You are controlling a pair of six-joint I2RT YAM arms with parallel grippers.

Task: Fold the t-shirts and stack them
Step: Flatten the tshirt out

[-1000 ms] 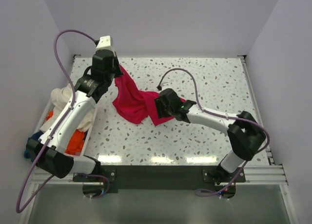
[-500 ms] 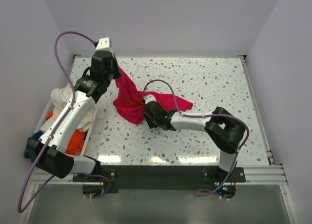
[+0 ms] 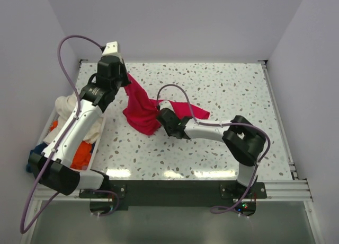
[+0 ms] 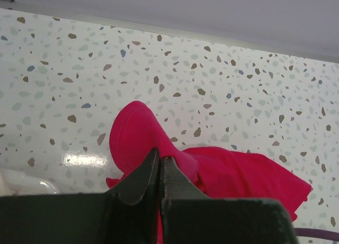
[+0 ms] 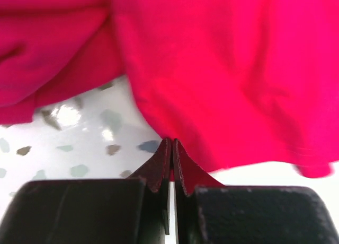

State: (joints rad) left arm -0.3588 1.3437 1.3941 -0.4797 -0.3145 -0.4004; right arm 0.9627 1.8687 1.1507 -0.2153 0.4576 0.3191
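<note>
Jaws of the left gripper hold up one end of the crimson red cloth t-shirt over the speckled white table in the top view. The right gripper sits at its near edge, and the cream white t-shirt, orange t-shirt and dark blue t-shirt are heaped at the left. The left wrist view shows that claw clamped on a red fold, while the right wrist view shows the other claw pressed together on the red hem.
</note>
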